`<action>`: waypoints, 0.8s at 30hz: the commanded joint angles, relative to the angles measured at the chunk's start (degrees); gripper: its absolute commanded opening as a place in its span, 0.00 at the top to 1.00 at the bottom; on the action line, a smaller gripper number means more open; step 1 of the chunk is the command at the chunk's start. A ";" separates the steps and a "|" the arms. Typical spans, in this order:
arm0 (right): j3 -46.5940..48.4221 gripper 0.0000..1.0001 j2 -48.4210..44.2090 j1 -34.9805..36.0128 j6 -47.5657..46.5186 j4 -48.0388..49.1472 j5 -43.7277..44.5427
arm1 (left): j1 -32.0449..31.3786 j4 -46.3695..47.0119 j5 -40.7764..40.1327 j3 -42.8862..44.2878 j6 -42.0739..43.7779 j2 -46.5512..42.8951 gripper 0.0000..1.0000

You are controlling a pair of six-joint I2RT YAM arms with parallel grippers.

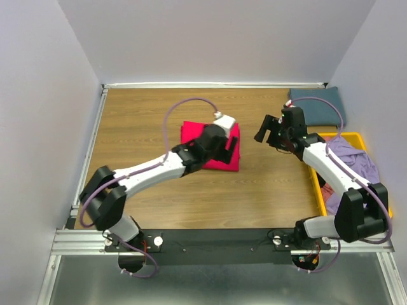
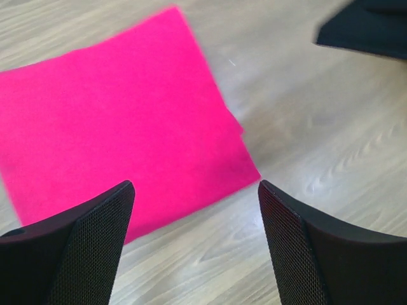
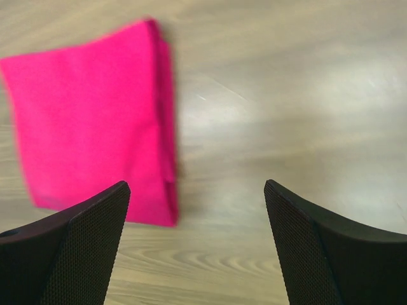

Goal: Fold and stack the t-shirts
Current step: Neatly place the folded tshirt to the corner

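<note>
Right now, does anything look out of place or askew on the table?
Nothing looks damaged. The folded pink shirt lies mid-table, apart from the folded grey shirt in the far right corner, so they are not stacked. The lavender shirt is crumpled in the bin.

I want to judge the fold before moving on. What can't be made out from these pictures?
Crimson-pink shirt: in the top view the left arm covers its middle; the left wrist view cuts off its left edge.
Its layers: blurred in the right wrist view, so uncountable.
Lavender shirt in the yellow bin: partly under the right arm, top view; what lies beneath is hidden.
Blue-grey shirt: near corner behind the right arm.
</note>
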 commanded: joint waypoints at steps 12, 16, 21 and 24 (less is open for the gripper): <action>-8.52 0.05 -5.92 -0.31 5.42 -11.17 8.90 | -12.15 -8.29 -5.74 15.12 16.01 25.19 0.32; -9.57 0.05 -6.10 -0.31 5.59 -11.17 7.76 | -12.15 -8.73 -6.27 17.50 16.45 27.93 0.37; -10.81 0.05 -5.92 -0.31 6.21 -11.17 7.50 | -12.15 -9.96 -6.01 18.91 16.62 30.48 0.42; -10.63 0.05 -5.40 -0.31 6.21 -11.08 7.49 | -12.15 -9.96 -4.52 18.56 16.54 30.40 0.42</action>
